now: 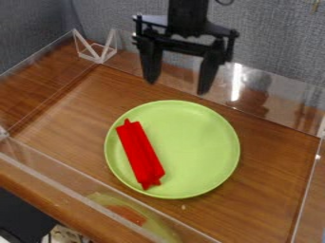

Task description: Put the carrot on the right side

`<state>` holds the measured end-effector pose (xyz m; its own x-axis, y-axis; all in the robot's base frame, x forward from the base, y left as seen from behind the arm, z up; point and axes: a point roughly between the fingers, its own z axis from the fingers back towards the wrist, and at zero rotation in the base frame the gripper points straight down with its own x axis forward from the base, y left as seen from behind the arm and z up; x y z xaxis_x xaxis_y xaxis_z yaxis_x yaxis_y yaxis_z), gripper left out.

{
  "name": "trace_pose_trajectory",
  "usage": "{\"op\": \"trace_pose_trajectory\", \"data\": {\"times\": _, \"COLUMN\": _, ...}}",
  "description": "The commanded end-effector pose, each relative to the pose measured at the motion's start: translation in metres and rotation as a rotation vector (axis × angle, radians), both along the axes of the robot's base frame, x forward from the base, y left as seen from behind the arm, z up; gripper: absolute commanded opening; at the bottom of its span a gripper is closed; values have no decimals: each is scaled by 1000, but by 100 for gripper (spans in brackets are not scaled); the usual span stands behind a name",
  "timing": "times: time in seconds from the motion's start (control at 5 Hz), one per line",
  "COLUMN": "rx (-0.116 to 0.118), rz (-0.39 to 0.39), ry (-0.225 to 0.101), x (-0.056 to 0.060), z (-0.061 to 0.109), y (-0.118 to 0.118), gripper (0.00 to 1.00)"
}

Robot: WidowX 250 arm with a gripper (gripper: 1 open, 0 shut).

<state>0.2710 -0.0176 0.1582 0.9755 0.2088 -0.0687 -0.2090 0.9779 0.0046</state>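
carrot [141, 154]: lying on the left part of the green plate [173, 149], long axis slanting from far-left to near-right | plate: on the wooden desk [267, 180] | fingers [151, 68]: spread wide, nothing between them, touching nothing, apart from and beyond the carrot | arm [188, 11]: reaching down from above, fingertips pointing downward, over the far side of the desk

Plate [203, 157] lime grn, carrot [140, 153] solid red, claw [180, 76] blk.
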Motion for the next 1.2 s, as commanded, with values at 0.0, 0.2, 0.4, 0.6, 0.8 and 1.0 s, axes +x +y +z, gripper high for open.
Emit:
{"op": "trace_pose_trajectory", "data": {"times": 0.0, "rx": 0, "rz": 11, "ry": -43, "x": 9, "z": 11, "y": 16, "gripper": 100}}
{"op": "trace_pose_trajectory", "data": {"times": 0.2, "rx": -4, "rz": 81, "ry": -32, "x": 7, "z": 1, "y": 16, "gripper": 100}}
{"op": "trace_pose_trajectory", "data": {"times": 0.4, "rx": -17, "rz": 130, "ry": -27, "x": 3, "z": -6, "y": 8, "gripper": 100}}
{"op": "trace_pose_trajectory", "data": {"times": 0.6, "rx": -23, "rz": 145, "ry": -30, "x": 0, "z": -4, "y": 1, "gripper": 100}}
{"op": "trace_pose_trajectory", "data": {"times": 0.8, "rx": -19, "rz": 95, "ry": -23, "x": -3, "z": 10, "y": -3, "gripper": 100}}
{"op": "trace_pose_trajectory", "data": {"times": 1.0, "rx": -21, "rz": 68, "ry": -19, "x": -2, "z": 21, "y": -1, "gripper": 100}}
